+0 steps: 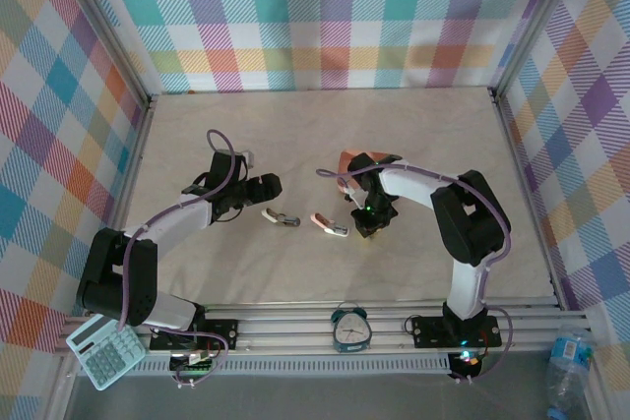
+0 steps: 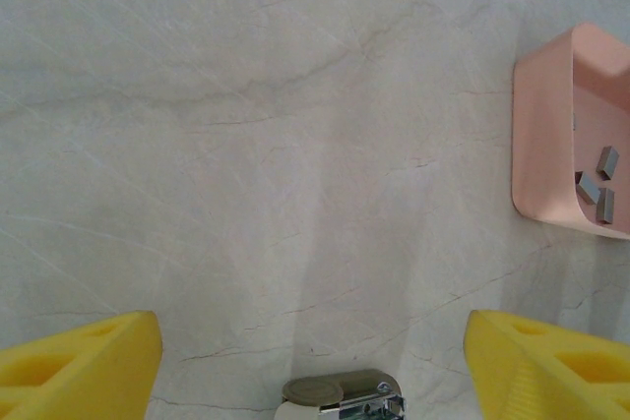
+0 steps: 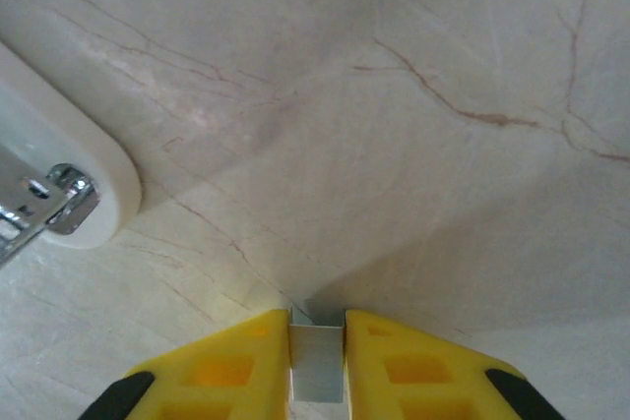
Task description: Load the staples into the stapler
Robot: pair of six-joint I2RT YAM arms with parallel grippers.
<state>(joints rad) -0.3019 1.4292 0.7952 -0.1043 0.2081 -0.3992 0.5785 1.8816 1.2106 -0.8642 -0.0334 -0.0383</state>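
My right gripper (image 3: 317, 317) is shut on a short grey strip of staples (image 3: 317, 361), held low over the bare tabletop. A white stapler (image 3: 59, 179) with a chrome end lies to its left; in the top view it is the pink-tipped stapler (image 1: 330, 225), just left of the right gripper (image 1: 369, 226). My left gripper (image 2: 310, 327) stands wide open with nothing between its yellow fingers (image 2: 84, 361). Just under it lies the end of a second small stapler (image 2: 340, 395), seen from above as the stapler (image 1: 279, 216). More staples (image 2: 596, 184) lie in a pink tray (image 2: 541, 125).
The pink tray (image 1: 351, 160) sits behind the right arm, partly hidden by it. A clock (image 1: 349, 327), a calculator (image 1: 106, 353) and a water bottle (image 1: 569, 366) rest at the near edge. Plaid walls enclose the beige table (image 1: 325, 125).
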